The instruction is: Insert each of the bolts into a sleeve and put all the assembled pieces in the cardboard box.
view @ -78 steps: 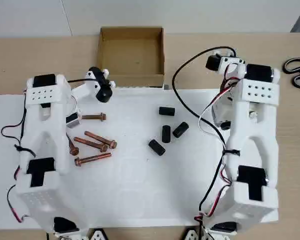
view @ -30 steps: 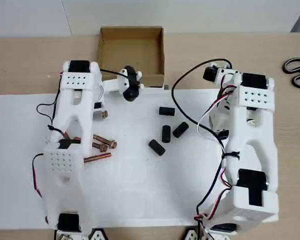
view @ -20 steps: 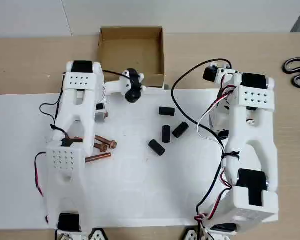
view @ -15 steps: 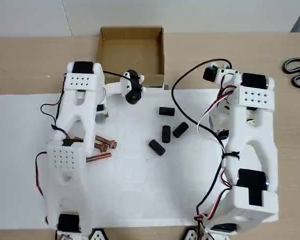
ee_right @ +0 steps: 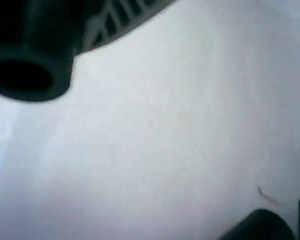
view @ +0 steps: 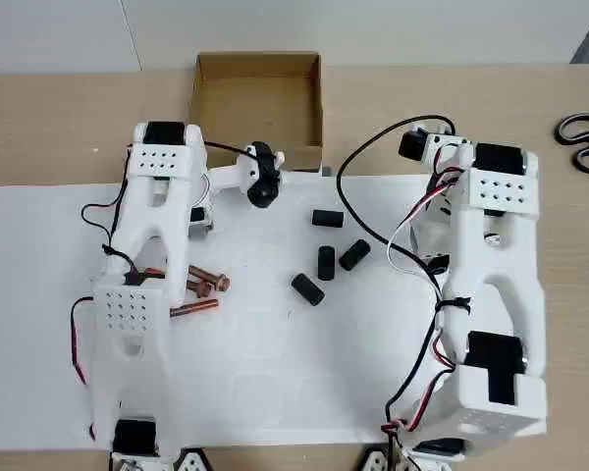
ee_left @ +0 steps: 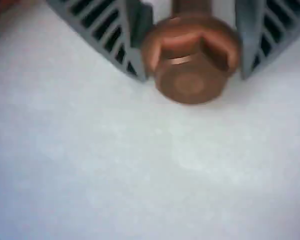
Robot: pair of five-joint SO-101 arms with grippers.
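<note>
Noted: left gripper clenched on bolt, head protruding; right gripper grasping sleeve, bore exposed, evidently presented for mating over white sheet

You've got the cardboard box sitting open at the top centre of the high view. Copper bolts lie flat at centre-left, partly hidden. Four black sleeves lie on their sides around mid-frame, close but apart. One bolt is pinched in your left gripper, hex head toward the camera. A sleeve sits upper left in the right wrist view, open end facing you.
</note>
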